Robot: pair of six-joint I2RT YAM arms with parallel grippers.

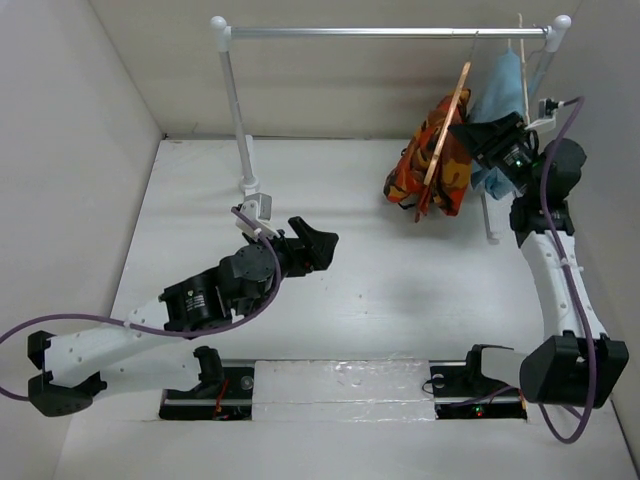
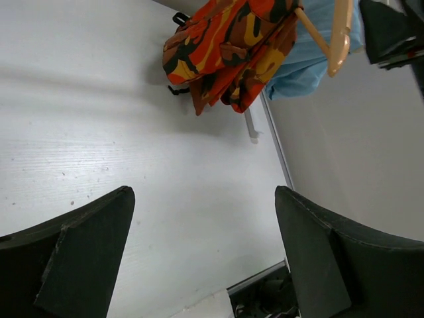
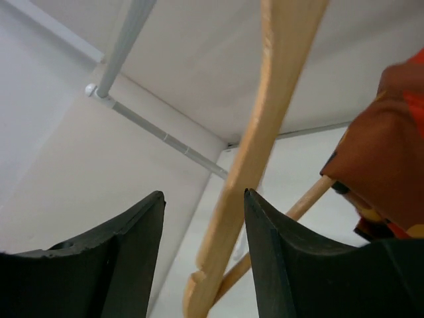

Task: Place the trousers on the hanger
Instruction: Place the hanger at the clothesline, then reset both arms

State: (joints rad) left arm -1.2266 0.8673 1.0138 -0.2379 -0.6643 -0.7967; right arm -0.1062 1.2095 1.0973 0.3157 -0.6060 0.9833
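Note:
The camouflage trousers [image 1: 428,168] hang folded over the crossbar of the tan wooden hanger [image 1: 450,115], which tilts under the rack rail at the back right. My right gripper [image 1: 478,135] is open right beside the hanger. In the right wrist view the hanger's arm [image 3: 265,132] passes between my open fingers [image 3: 204,199], close against the right one, with the trousers [image 3: 391,179] at the right edge. My left gripper [image 1: 322,245] is open and empty over the table's middle. Its wrist view shows the trousers [image 2: 225,46] and hanger end [image 2: 334,40] far ahead.
A white clothes rack [image 1: 390,32] spans the back, its left post [image 1: 238,120] standing on the table. A light blue garment [image 1: 500,90] hangs on a second hanger at the rail's right end, just behind the trousers. White walls enclose the table.

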